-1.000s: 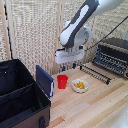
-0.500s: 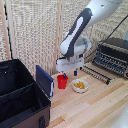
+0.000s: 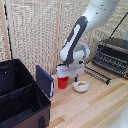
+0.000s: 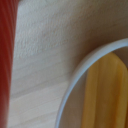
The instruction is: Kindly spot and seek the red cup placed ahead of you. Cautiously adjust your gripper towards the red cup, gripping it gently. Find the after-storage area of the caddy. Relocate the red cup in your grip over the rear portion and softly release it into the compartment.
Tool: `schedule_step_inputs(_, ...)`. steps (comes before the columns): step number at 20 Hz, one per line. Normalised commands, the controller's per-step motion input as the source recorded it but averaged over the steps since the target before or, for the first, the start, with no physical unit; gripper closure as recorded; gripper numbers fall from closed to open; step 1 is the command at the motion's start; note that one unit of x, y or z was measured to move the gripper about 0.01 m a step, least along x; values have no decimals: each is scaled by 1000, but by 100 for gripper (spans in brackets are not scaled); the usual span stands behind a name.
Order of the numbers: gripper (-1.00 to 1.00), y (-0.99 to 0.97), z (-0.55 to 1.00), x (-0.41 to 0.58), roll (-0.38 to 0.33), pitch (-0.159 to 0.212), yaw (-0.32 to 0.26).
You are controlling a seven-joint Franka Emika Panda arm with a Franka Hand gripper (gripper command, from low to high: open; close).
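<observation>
- Showing the grasp stage: the gripper [image 3: 63,76] sits low over the red cup [image 3: 62,83], which stands on the table [image 3: 95,107] near its far edge, just beside the white bowl [image 3: 80,86].
- The fingers are wide open; contact with the cup cannot be told.
- Remaining, by judgement: the lift, the carry and the release into the rear compartment of the caddy [image 3: 20,102], at the near corner.

Gripper [image 3: 64,76] fingers at red cup [image 3: 62,82]; jaws open. Caddy [image 3: 20,107] cropped by frame edge. Wrist view blurred.
</observation>
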Motion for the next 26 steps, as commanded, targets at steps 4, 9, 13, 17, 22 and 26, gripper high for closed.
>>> schedule_step_inputs(4,100,200,-199,0,-89,0,0)
schedule_step_inputs(9,100,192,-169,0,-90,0,0)
schedule_step_inputs(13,100,132,-92,-73,-80,2,0)
schedule_step_inputs(17,100,76,-29,-108,-44,-3,-3)
schedule_step_inputs(22,100,0,475,23,18,-21,-76)
schedule_step_inputs(26,100,-76,998,119,31,48,-94)
